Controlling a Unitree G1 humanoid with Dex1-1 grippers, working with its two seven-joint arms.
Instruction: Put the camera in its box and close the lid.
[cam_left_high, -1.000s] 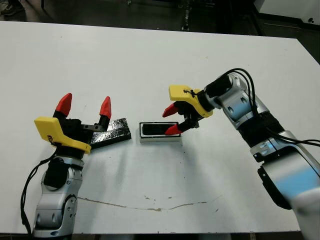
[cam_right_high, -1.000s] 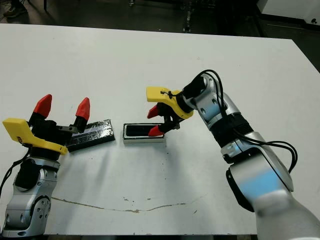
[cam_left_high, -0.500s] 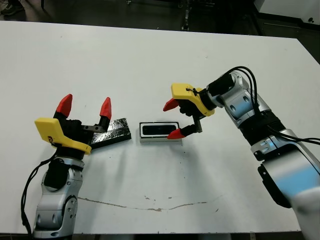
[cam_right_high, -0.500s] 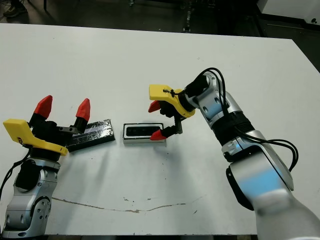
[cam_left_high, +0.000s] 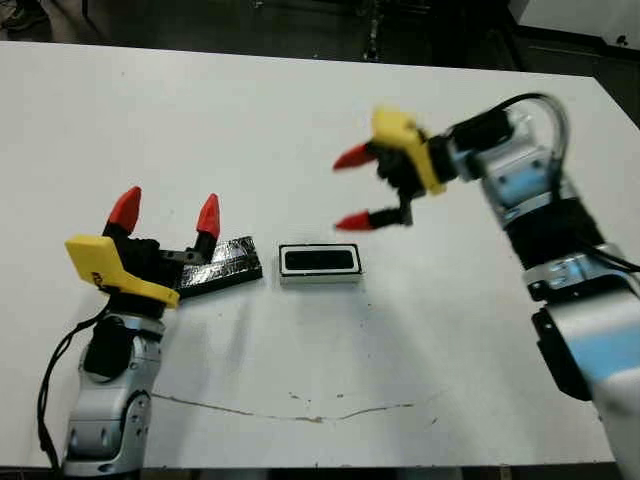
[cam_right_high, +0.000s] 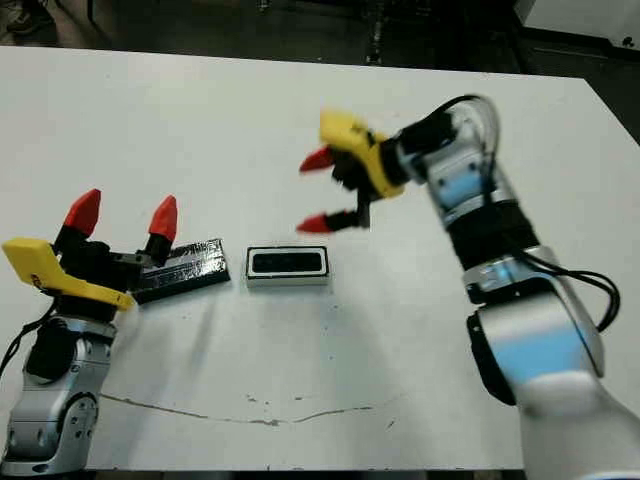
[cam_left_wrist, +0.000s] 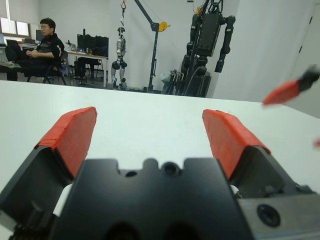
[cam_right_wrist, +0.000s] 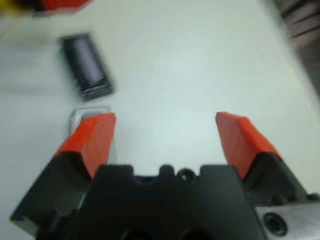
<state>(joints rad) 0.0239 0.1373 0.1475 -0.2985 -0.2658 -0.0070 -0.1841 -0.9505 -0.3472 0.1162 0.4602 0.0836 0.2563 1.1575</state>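
White table (cam_left_high: 300, 120) with box (cam_left_high: 320, 262), lid (cam_left_high: 225, 265).

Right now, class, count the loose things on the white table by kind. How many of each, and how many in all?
Camera, lying in the box: 1
Box: 1
Lid: 1
Total: 3

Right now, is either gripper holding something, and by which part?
Nothing is held. The left gripper and right gripper are both open and empty.
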